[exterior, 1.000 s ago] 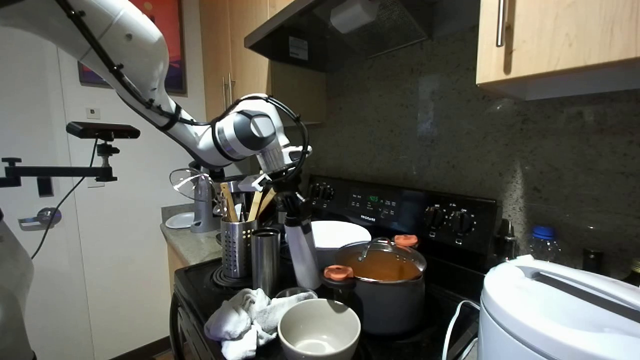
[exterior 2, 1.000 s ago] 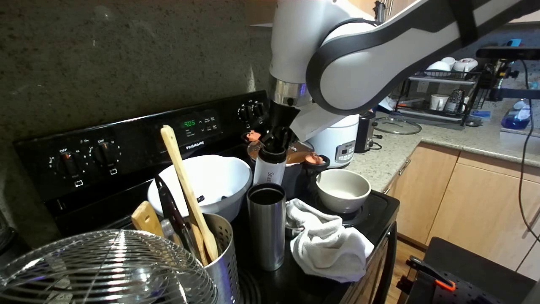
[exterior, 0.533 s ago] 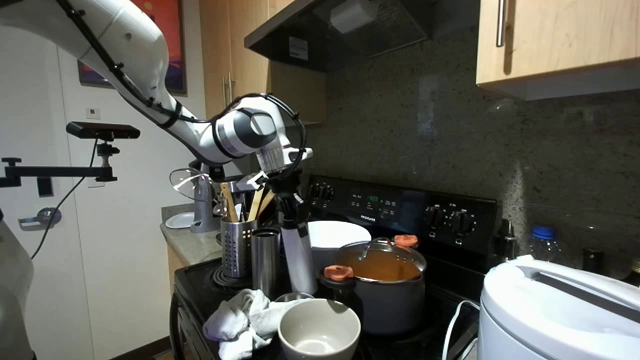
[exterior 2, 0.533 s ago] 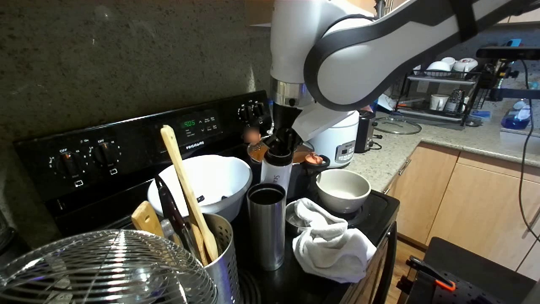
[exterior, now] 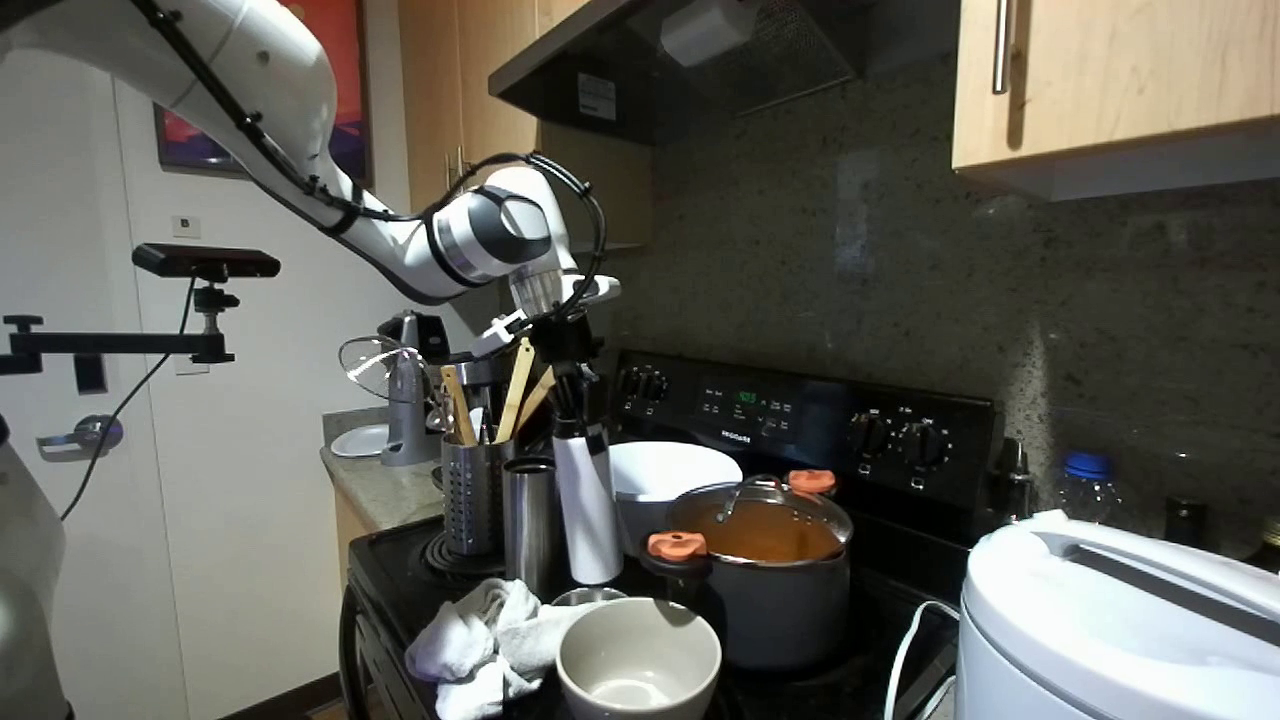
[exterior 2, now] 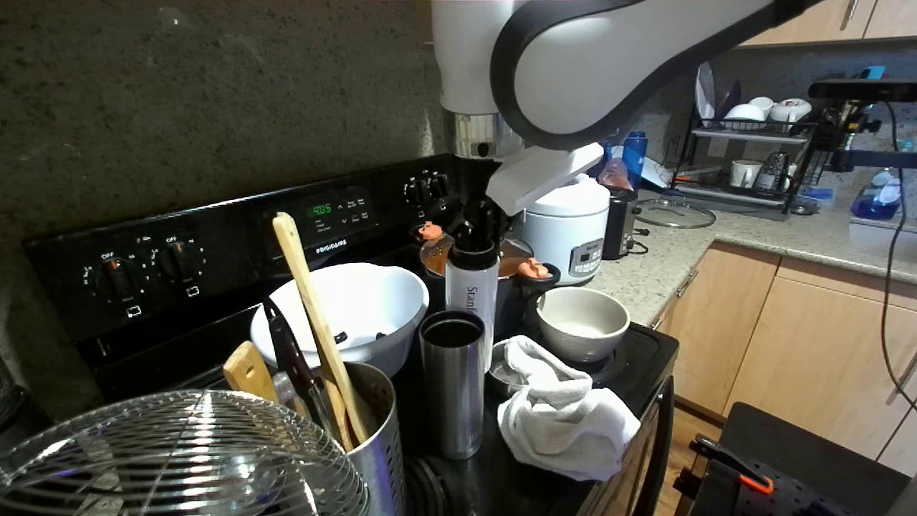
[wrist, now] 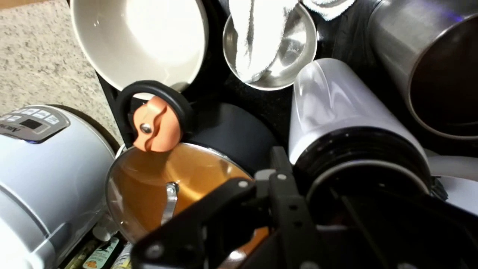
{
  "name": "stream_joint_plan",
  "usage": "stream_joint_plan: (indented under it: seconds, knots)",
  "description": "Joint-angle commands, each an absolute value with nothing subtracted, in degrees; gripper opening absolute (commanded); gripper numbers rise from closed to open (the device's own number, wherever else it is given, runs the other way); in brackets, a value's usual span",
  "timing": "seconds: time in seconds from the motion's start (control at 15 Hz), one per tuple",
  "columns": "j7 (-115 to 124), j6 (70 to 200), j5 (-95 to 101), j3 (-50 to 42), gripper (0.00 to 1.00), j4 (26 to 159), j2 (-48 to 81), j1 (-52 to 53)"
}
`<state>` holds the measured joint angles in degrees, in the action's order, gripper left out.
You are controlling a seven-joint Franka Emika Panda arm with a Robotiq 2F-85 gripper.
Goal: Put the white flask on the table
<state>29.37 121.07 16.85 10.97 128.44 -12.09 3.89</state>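
The white flask (exterior: 588,510) has a black neck and an open mouth. It leans slightly above or on the black cooktop table (exterior: 405,565); I cannot tell whether its base touches. It also shows in an exterior view (exterior 2: 471,287), partly behind a steel tumbler. My gripper (exterior: 578,425) is at the flask's top. In the wrist view, my gripper (wrist: 305,168) has one finger outside the flask's neck and the other, dark, in its mouth, closed on the wall. The flask's base points away from the camera.
The steel tumbler (exterior 2: 455,401) stands close beside the flask. A lidded pot (exterior: 780,610), a white basin (exterior 2: 365,301), a beige bowl (exterior: 640,660), a small steel bowl (wrist: 295,48) with a towel (exterior 2: 566,430), and a utensil holder (exterior: 470,500) stand around it.
The arm and gripper have risen, and the flask has gone from a stronger tilt to nearly upright. In an exterior view its base has shifted left, towards the tumbler. The towel shifted slightly.
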Motion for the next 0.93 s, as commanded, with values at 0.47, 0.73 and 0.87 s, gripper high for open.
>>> stream_joint_plan:
  seconds: [0.47, 0.73, 0.87]
  knots:
    - [28.0, 119.3, 13.7, 11.0, 0.07, 126.4, -9.0, 5.6]
    - [28.1, 118.6, 13.9, 11.0, 0.07, 126.5, -8.8, 5.5]
    - [28.5, 118.2, 14.9, 11.1, 0.06, 126.5, -8.7, 5.4]
